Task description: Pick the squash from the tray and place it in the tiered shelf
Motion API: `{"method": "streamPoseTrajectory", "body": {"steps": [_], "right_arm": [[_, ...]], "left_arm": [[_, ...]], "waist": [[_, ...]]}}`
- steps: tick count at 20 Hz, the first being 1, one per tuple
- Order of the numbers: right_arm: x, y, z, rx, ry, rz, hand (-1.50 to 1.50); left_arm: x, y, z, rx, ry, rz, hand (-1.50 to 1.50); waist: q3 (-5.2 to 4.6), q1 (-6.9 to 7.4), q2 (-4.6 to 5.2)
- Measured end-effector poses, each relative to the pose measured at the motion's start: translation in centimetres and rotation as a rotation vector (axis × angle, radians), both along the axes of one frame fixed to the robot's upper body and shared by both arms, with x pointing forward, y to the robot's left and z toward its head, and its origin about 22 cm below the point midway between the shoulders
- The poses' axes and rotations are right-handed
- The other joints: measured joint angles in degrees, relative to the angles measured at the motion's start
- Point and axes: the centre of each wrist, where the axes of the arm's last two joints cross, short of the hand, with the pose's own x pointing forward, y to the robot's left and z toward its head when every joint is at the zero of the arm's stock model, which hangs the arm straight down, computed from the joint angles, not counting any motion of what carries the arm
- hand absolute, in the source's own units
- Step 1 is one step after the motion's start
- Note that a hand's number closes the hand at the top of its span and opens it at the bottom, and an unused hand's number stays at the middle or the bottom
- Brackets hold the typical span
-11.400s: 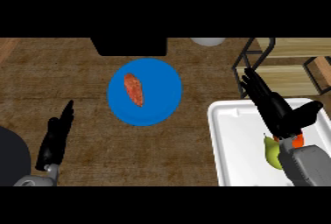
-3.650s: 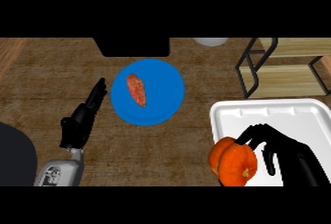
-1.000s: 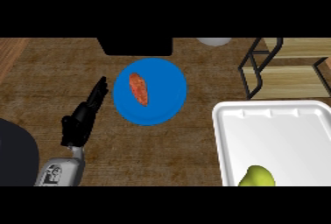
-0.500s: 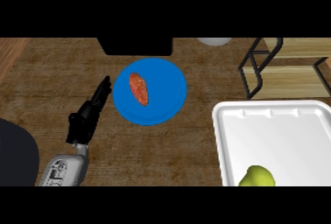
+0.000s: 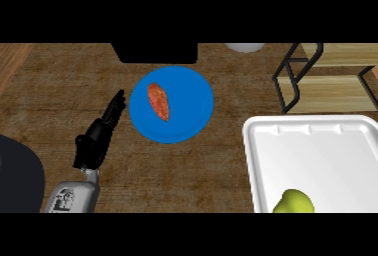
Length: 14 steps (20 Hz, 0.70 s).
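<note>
A white tray [image 5: 325,150] lies at the lower right of the wooden counter. A yellow-green rounded fruit [image 5: 293,202] sits at its near edge, partly cut off by the view. The tiered shelf [image 5: 332,92], with wooden boards in a black frame, stands at the upper right just beyond the tray. My left hand [image 5: 97,137] lies on the counter left of a blue plate [image 5: 184,115], its fingers straight and pointing up towards the plate's rim. My right hand is nowhere in view.
The blue plate holds an orange-red elongated piece of food [image 5: 158,101]. A black box [image 5: 155,52] and a white round object [image 5: 244,46] stand at the far edge. A dark rounded shape [image 5: 15,170] fills the lower left corner.
My left hand has edged slightly right, towards the blue plate. The right hand and the orange fruit it held 3.6 s ago are out of view.
</note>
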Motion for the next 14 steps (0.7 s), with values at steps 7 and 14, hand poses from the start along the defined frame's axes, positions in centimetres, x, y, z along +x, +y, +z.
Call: {"method": "streamPoseTrajectory", "body": {"steps": [7,14], "right_arm": [[-0.6,-1.8,-1.0,0.043,0.025,-0.097,-1.50],[-1.7,-3.0,-0.3,0.174,-0.033,-0.027,-1.50]], "left_arm": [[0.2,0.3,0.2,-0.001,0.000,-0.001,0.00],[-0.6,0.2,0.1,0.000,0.003,0.005,0.00]], "waist": [[0.03,-0.39,-0.15],[0.05,-0.51,-0.23]]}}
